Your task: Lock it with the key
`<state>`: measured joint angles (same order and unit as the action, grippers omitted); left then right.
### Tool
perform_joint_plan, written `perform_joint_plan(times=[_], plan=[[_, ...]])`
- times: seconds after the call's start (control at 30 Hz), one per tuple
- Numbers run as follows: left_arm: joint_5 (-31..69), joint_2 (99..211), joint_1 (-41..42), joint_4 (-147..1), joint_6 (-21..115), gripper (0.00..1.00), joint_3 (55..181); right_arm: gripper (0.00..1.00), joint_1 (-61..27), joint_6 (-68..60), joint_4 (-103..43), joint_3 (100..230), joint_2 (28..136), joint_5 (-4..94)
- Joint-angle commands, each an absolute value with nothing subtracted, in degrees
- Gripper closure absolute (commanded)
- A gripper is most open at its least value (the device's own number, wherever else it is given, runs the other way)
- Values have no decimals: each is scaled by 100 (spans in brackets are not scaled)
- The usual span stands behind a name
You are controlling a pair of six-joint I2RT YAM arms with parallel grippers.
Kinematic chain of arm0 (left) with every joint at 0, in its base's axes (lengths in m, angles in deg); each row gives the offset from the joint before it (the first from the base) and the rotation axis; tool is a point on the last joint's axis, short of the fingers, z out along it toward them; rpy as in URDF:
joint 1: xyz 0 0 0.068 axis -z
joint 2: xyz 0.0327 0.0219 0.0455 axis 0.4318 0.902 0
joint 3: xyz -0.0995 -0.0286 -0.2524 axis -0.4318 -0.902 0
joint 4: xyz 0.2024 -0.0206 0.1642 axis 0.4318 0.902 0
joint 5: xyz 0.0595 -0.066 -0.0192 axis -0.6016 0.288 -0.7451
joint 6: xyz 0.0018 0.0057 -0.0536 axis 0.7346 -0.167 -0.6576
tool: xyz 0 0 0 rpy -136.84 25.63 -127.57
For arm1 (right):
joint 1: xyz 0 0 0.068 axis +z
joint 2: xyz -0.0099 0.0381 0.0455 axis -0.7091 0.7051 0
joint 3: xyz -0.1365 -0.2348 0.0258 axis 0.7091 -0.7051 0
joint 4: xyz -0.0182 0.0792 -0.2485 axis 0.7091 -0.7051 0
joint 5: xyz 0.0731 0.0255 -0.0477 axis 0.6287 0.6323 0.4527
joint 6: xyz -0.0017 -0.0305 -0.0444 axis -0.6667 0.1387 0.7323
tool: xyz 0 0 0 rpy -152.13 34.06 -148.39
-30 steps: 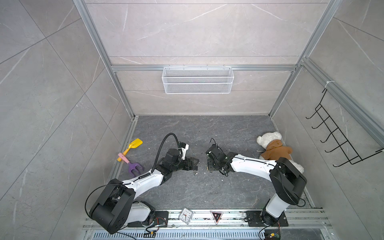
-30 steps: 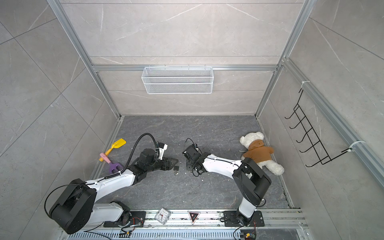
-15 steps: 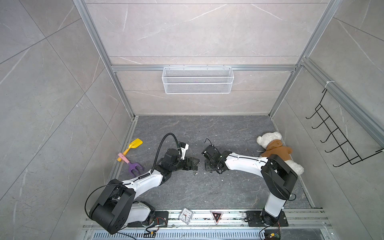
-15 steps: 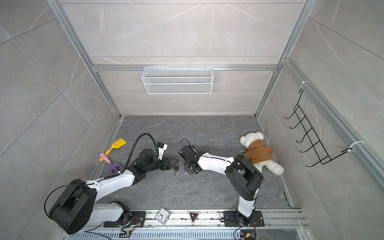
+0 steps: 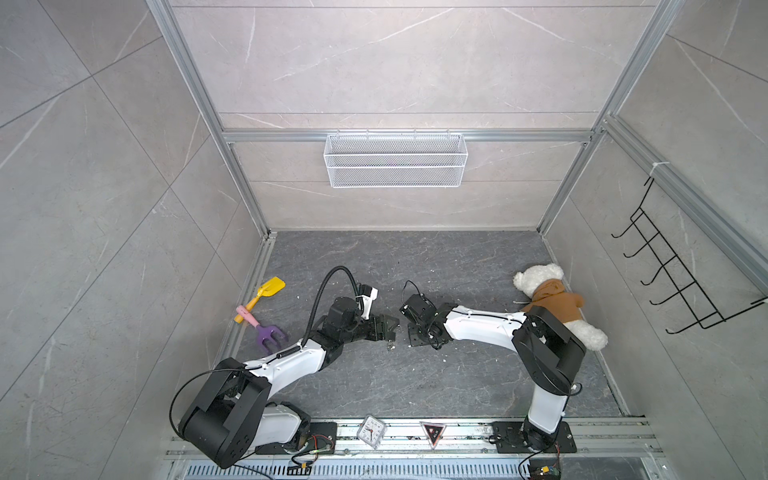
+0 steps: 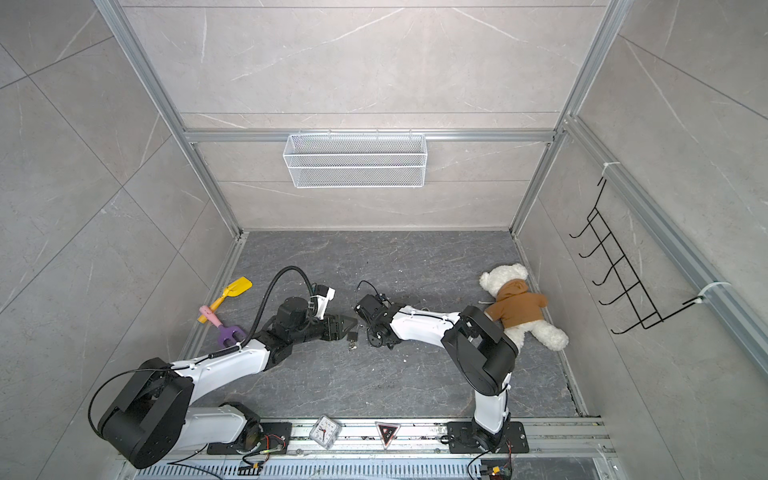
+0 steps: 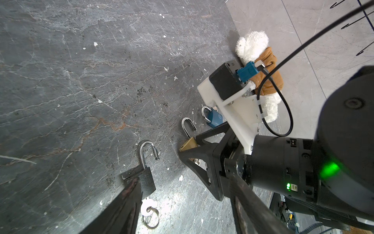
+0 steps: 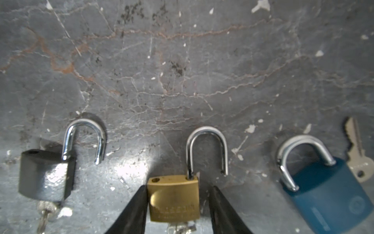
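my right fingers (image 8: 137, 202): apart, astride brass padlock (image 8: 174, 198)
my left fingers (image 7: 129, 194): wide, empty
brass padlock: likely heavy, slick; pinch body sides

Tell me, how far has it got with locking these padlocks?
Looks done: the blue padlock looks shut, a key beside it. In hand: the right hand, open, straddles the brass padlock, whose shackle is open. To do: the black padlock, shackle open too, by the left hand.

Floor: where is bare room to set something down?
Free: the floor strip along the rear wall; the front patch before the rail. Crowded: the middle, left gripper, right gripper, black padlock, brass padlock, blue padlock close together.
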<state>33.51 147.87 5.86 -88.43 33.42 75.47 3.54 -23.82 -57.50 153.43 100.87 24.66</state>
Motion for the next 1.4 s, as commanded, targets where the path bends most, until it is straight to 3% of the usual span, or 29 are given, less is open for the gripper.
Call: perform_joint_plan(times=[0.0, 0.93, 1.37], plan=[[3479, 14660, 561, -9048, 3344, 30, 7527, 50, 414, -2289, -5939, 15461, 10232, 2380], [3443, 14686, 562, -8886, 3442, 31, 7590, 59, 511, -2179, -6110, 15607, 10759, 2429], [3386, 14820, 562, -8864, 3432, 32, 7633, 64, 511, -1935, -6069, 15575, 10399, 2286]])
